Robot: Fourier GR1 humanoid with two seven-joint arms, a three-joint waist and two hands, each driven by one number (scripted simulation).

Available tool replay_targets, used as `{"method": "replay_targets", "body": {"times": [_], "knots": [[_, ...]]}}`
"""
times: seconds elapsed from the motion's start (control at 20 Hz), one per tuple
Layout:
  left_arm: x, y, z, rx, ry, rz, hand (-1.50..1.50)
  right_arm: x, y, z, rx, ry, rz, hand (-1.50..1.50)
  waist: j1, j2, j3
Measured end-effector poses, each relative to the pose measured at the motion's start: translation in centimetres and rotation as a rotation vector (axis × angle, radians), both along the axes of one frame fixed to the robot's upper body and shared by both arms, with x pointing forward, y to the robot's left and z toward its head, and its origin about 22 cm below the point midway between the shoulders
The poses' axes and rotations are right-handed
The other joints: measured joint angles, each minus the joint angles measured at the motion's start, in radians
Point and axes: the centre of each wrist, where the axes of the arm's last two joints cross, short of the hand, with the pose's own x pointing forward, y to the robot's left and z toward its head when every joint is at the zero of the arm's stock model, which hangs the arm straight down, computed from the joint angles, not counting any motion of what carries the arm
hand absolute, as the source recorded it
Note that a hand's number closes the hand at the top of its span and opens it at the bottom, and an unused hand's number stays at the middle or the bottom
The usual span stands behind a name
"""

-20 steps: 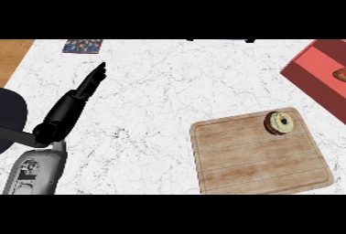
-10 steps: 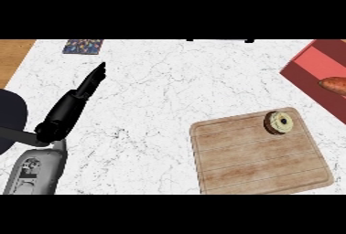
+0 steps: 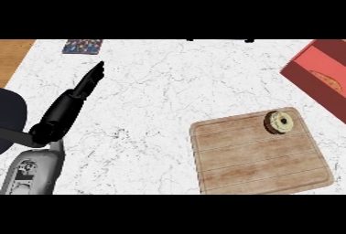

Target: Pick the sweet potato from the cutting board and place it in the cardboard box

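Sweet potato is lying inside the cardboard box, an orange speckled shape partly hidden by the box's near wall, resting on the box's floor just beyond the near wall. It is well apart from the cutting board, so by this evidence the placing step appears done.

Cutting board: wooden, set on the marble counter at the lower right of the view, between the robot and the box (a sensible layout, as the carry to the box is short). One item is on it, a ring doughnut with pale icing, near the far right corner. It is no part of the task and sits flat, undisturbed.

Left hand: at the left of the view, over the counter, fingers straight and held together, pointing away from the robot. It holds nothing and touches nothing that can be made out; it is resting clear of the work area.

Right hand: not visible in this view; its condition cannot be reported.

Other: a small patterned object lies at the counter's far left corner, too small to identify.
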Motion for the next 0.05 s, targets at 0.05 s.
{"method": "replay_targets", "body": {"times": [0.05], "knots": [[0.01,0.17,-0.12,0.001,-0.001,-0.003,0.0,-0.38,-0.33,-0.23,0.03,-0.015,-0.022,-1.5,0.001,0.002,0.0]]}}
